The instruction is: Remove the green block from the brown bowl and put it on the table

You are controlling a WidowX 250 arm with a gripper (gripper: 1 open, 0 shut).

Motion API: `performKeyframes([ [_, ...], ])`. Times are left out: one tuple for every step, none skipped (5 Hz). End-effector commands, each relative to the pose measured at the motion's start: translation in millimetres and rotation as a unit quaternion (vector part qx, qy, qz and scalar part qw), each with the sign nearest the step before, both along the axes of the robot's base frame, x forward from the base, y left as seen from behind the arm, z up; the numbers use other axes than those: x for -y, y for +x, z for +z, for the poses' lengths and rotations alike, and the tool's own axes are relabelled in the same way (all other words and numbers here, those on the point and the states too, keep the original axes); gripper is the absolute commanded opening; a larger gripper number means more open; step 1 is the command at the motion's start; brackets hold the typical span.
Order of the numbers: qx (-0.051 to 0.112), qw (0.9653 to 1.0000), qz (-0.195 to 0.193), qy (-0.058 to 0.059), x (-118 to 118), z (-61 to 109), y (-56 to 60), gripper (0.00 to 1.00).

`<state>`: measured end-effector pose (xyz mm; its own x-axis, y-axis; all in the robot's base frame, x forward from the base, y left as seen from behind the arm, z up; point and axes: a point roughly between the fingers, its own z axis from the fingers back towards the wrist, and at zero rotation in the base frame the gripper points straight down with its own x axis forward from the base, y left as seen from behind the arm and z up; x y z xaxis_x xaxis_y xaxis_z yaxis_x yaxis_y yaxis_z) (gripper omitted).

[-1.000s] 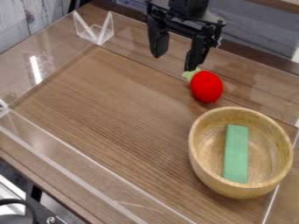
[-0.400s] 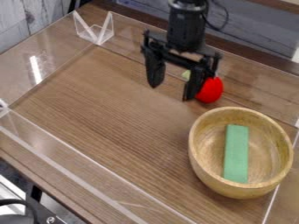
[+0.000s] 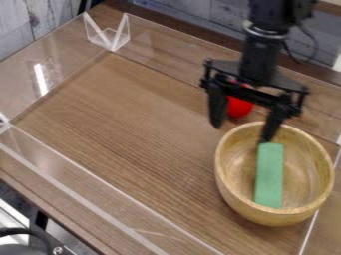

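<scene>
The green block (image 3: 270,173) lies flat inside the brown bowl (image 3: 240,191), which sits at the right front of the table (image 3: 120,120). My gripper (image 3: 246,120) hangs pointing down over the bowl's far rim, just above and behind the block's far end. Its two dark fingers (image 3: 217,108) stand wide apart with nothing between them. It is open and does not touch the block.
A red ball (image 3: 240,103) with a small green piece sits just behind the gripper, partly hidden by it. Low clear acrylic walls (image 3: 104,33) edge the table, close to the bowl on the right and at the front.
The gripper has moved right and toward the front, lowering from beside the red ball to above the bowl's far rim. Its jaws stayed wide open. Block and bowl have not moved.
</scene>
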<state>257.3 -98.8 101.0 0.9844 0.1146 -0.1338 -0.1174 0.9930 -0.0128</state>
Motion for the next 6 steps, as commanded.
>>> performKeyframes([
  [0.042,0.9988,-0.004,-0.024,21.5,20.5,1.1,1.00],
  [0.044,0.9987,-0.001,-0.027,24.9,15.7,-0.9,1.00],
  [0.043,0.9986,0.017,-0.027,25.4,6.9,-2.2,1.00],
  [0.048,0.9978,0.035,-0.031,25.6,0.6,-3.5,0.00],
  [0.055,0.9958,0.063,-0.037,22.0,-11.1,-2.8,0.00],
  [0.060,0.9950,0.065,-0.044,21.8,-17.0,-4.2,1.00],
])
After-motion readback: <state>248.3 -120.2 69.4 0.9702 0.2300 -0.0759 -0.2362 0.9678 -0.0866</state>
